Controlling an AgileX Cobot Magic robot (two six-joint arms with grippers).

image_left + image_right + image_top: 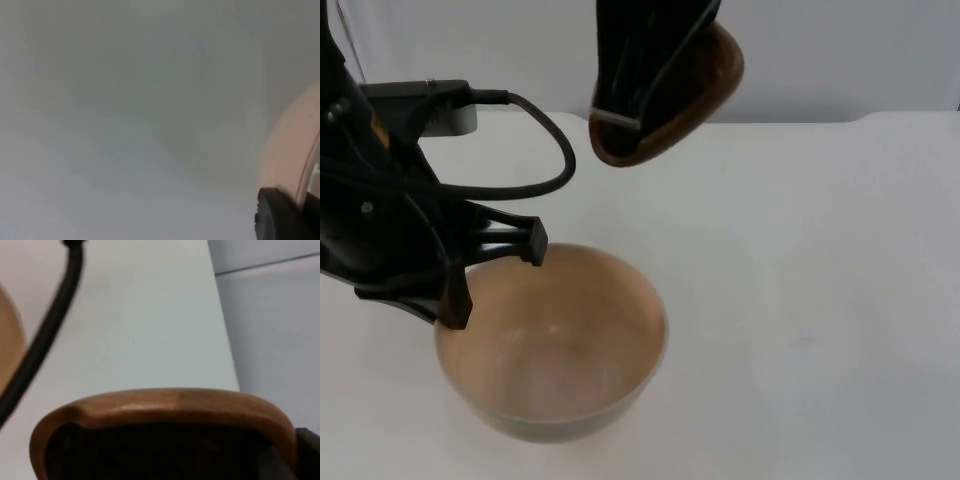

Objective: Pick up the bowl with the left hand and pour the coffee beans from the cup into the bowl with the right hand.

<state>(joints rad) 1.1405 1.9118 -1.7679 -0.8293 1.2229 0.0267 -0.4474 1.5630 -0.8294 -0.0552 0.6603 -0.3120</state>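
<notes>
A beige bowl (555,345) hangs close under the top camera at lower left, and its inside looks bare. My left gripper (495,275) is shut on its left rim; one black fingertip (280,215) rests against the bowl's wall (290,150). The brown wooden cup (705,85) hangs tilted at the upper middle, above and behind the bowl, with my right gripper (640,80) shut on it. In the right wrist view the cup's rim (165,402) curves over a dark inside (150,455); single beans cannot be made out. A slice of the bowl (7,340) shows beyond the cup.
The white table top (820,280) stretches to the right of the bowl and ends at the grey partition wall (840,50) at the back.
</notes>
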